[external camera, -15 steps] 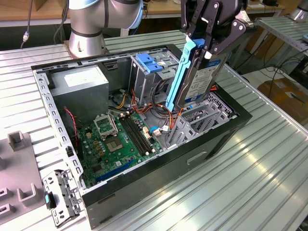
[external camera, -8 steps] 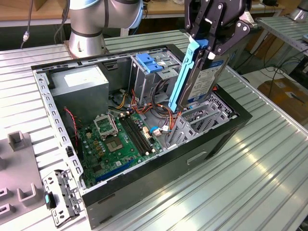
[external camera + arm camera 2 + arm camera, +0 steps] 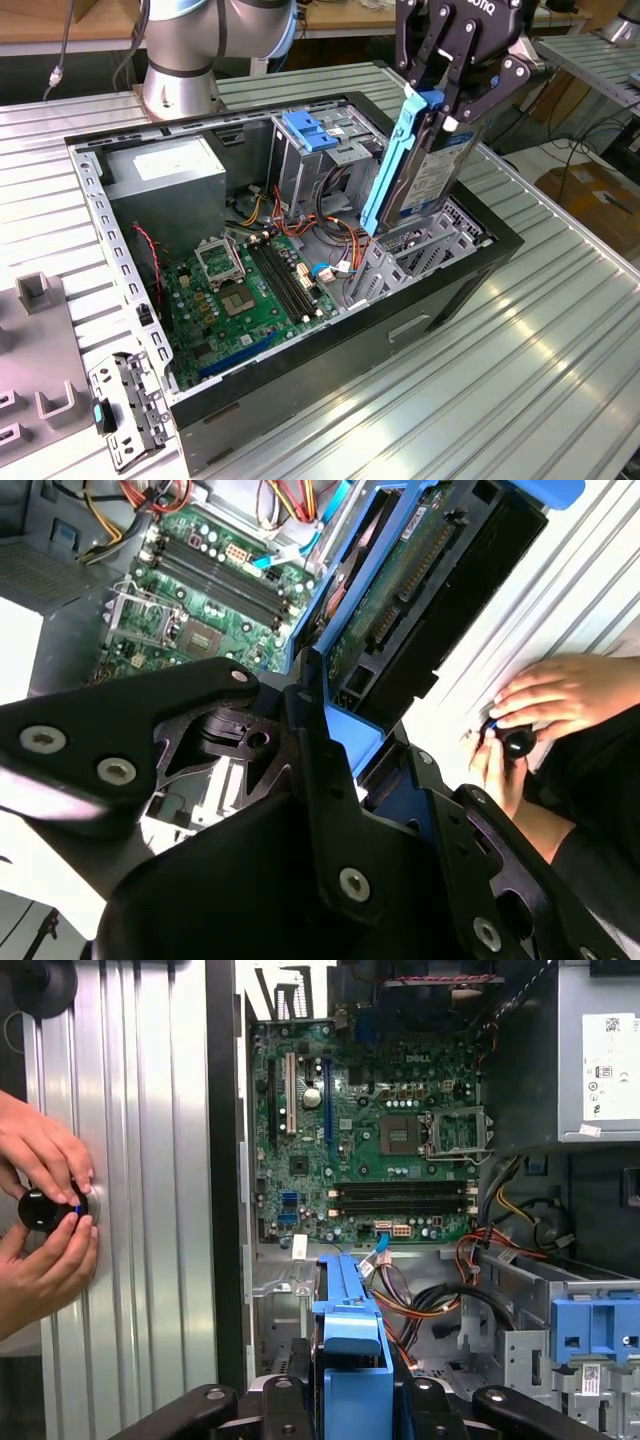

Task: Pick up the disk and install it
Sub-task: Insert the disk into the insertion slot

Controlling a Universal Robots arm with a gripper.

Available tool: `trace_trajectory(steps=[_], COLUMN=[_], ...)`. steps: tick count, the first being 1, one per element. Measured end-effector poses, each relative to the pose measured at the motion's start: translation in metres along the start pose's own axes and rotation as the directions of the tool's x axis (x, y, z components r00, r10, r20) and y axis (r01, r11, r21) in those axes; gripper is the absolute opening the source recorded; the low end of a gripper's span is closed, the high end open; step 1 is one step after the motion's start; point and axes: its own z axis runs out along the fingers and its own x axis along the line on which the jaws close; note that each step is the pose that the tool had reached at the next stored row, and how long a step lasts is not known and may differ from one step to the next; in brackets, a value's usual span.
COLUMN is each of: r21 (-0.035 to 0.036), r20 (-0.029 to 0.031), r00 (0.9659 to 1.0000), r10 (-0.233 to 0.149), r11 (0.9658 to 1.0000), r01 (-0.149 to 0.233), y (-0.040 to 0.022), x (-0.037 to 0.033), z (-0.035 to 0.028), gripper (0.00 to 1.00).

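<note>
Jaws squeeze the disk (image 3: 430, 180) tight (we see blue rails on it), and our gripper (image 3: 447, 112) holds it tilted over the open case (image 3: 330, 372).

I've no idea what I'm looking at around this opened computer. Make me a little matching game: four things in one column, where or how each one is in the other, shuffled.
1. the disk
2. motherboard
3. power supply box
4. person's hands

A. green, flat on the case floor
B. on the ribbed table, around a small black knob
C. held on edge in the gripper, over the open case
D. grey with a white sticker, in a corner of the case

Pairs: 1-C, 2-A, 3-D, 4-B
</note>
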Motion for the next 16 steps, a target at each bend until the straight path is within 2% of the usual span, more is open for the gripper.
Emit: trace_trajectory(steps=[5, 7, 9, 13, 16], r21=[0.0001, 0.0001, 0.0001, -0.0001, -0.0003], r20=[-0.0003, -0.0034, -0.0097, -0.0104, -0.0106], r00=[1.0, 1.0, 1.0, 0.9999, 0.9998], r10=[0.0, 0.0, 0.0, 0.01, 0.016], r11=[1.0, 1.0, 1.0, 1.0, 0.9999], r01=[0.0, 0.0, 0.0, -0.01, -0.016], y=[-0.023, -0.0248, -0.0253, -0.031, -0.0318], x=[0.0001, 0.0012, 0.0016, 0.0012, 0.0011], z=[0.0073, 0.0097, 0.0112, 0.0169, 0.0206], gripper=[0.37, 0.37, 0.37, 0.37, 0.37])
